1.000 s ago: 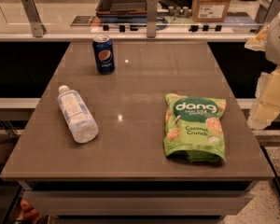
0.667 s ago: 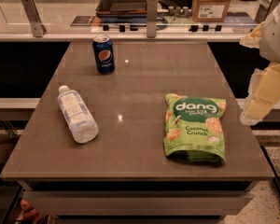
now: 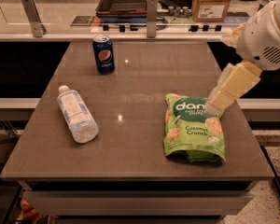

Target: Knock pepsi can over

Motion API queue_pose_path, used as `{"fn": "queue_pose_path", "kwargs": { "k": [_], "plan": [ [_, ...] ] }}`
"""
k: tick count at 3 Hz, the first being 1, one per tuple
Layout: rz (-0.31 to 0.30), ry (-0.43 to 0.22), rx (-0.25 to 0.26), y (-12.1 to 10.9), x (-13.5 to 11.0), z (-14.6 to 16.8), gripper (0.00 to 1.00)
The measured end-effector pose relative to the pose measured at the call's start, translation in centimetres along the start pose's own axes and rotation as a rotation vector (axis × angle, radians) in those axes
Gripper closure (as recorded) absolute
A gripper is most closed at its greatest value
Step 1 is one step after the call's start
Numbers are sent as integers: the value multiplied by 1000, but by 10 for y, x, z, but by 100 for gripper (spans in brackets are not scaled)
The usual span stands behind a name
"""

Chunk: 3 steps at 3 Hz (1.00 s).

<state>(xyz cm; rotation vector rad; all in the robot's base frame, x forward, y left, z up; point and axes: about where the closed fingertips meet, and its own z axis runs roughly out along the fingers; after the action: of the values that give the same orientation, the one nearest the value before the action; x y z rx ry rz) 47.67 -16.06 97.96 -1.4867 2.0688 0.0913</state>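
Observation:
The pepsi can (image 3: pixel 103 54) is dark blue with a round red-white-blue logo and a silver top. It stands upright at the far left of the brown table (image 3: pixel 144 78). My gripper (image 3: pixel 213 105) hangs from the white arm at the right side, pointing down and to the left, over the top right corner of the green snack bag (image 3: pixel 193 127). It is far to the right of the can and nearer to me than it, and it holds nothing that I can see.
A clear plastic water bottle (image 3: pixel 77 114) lies on its side at the table's left. The snack bag lies flat at the right. Behind the table runs a counter with metal posts (image 3: pixel 151 10), a dark tray (image 3: pixel 123 1) and a cardboard box (image 3: pixel 213 3).
My arm has swung left from beyond the table's right edge, so the gripper is now over the snack bag's corner. The can, bottle and bag have not moved.

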Motion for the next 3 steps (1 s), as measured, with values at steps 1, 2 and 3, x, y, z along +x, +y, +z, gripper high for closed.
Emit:
{"fn": "queue_pose_path", "kwargs": {
  "k": [1,2,3],
  "plan": [
    [79,-186,5,3,-14,27,0],
    [153,-341,25,4,-30,51,0],
    [211,-441,96,-4,-51,69,0]
  ]
}}
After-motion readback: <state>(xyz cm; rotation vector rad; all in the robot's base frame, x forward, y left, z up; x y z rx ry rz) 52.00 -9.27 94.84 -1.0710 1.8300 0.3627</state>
